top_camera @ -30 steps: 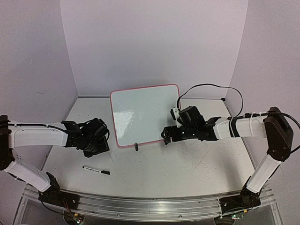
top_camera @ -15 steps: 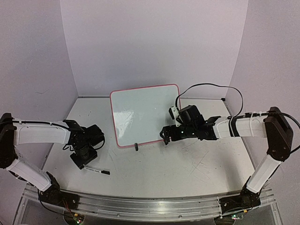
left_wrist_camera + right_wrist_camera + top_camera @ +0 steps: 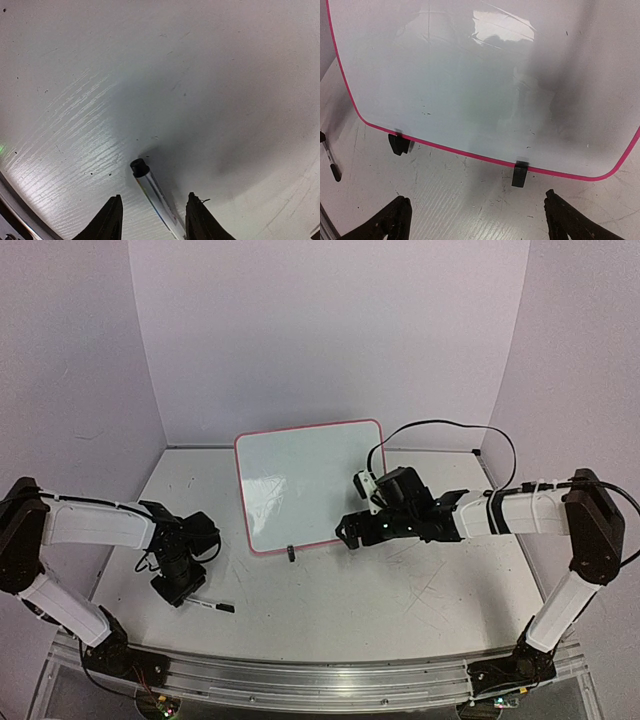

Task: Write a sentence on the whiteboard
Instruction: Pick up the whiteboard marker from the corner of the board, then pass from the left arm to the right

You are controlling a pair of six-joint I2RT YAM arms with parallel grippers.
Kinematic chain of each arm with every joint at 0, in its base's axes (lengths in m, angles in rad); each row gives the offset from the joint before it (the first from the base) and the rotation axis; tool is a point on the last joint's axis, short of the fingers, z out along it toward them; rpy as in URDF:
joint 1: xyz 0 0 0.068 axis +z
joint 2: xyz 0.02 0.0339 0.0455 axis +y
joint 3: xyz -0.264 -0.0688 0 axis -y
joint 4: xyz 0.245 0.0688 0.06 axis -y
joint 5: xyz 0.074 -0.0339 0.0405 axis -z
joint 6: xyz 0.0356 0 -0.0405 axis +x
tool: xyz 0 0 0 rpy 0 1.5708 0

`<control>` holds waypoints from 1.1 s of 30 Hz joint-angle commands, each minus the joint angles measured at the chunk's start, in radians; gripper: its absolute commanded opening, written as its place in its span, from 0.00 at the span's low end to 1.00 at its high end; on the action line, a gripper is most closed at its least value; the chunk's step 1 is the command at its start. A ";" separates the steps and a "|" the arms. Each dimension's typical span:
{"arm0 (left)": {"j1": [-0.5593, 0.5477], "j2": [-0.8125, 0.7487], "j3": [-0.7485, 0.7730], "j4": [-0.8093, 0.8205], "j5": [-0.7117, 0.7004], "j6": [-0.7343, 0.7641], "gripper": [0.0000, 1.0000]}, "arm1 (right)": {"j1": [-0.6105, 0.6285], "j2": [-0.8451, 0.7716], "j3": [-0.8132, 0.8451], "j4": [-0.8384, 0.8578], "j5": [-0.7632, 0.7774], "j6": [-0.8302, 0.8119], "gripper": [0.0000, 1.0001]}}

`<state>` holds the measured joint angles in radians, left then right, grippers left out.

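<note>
Nothing is written yet: the whiteboard is seen blank. The marker is straddled, ungripped, by the parted jaws of the left gripper; the right gripper is held wide apart.

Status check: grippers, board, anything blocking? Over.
Left gripper open, straddling marker on table. Right gripper open, by whiteboard near edge. Board blank. No obstruction.

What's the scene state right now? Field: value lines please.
board: white rectangular whiteboard with red-pink frame, two black clip feet on its near edge
writing: none visible
marker: white marker pen with black cap, lying on the white table
left tool: open, jaws either side of the marker
right tool: open, empty, facing the board's near edge
</note>
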<state>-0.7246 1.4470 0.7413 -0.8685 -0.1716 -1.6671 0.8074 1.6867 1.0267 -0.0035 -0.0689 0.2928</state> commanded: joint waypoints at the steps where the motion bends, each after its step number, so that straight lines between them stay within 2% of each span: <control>1: 0.004 0.025 -0.021 0.017 0.005 -0.029 0.42 | 0.015 0.002 0.019 0.010 0.003 -0.003 0.93; 5: 0.005 0.063 -0.024 0.027 -0.011 -0.022 0.33 | 0.022 0.001 0.015 0.010 0.005 -0.002 0.93; 8: 0.004 0.086 -0.035 0.045 -0.013 -0.014 0.22 | 0.027 0.001 0.017 0.010 0.004 0.001 0.93; 11: 0.004 0.103 -0.024 0.060 -0.033 0.020 0.19 | 0.033 0.003 0.021 0.010 0.006 0.001 0.93; 15: 0.003 0.093 0.005 0.064 -0.066 0.083 0.02 | 0.036 -0.002 0.021 0.010 0.013 0.005 0.93; 20: 0.004 -0.017 0.073 0.086 -0.158 0.265 0.00 | 0.036 -0.016 0.027 0.010 -0.002 0.016 0.93; 22: 0.002 -0.098 0.090 0.169 -0.162 0.422 0.00 | 0.035 -0.021 0.032 0.011 -0.024 0.028 0.94; 24: 0.002 -0.188 0.097 0.275 -0.093 0.632 0.00 | 0.036 -0.025 0.040 0.023 -0.079 0.043 0.94; 28: 0.002 -0.306 0.077 0.609 0.195 0.970 0.00 | 0.036 -0.034 0.058 0.095 -0.271 0.066 0.93; 31: -0.011 -0.318 0.090 0.781 0.365 1.143 0.00 | 0.036 -0.039 0.070 0.164 -0.449 0.079 0.92; 33: -0.041 -0.273 0.122 0.882 0.465 1.241 0.00 | 0.038 -0.039 0.072 0.235 -0.585 0.089 0.91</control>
<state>-0.7295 1.1330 0.7959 -0.3036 0.0230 -0.7667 0.8368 1.6864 1.0483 0.0605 -0.3540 0.3495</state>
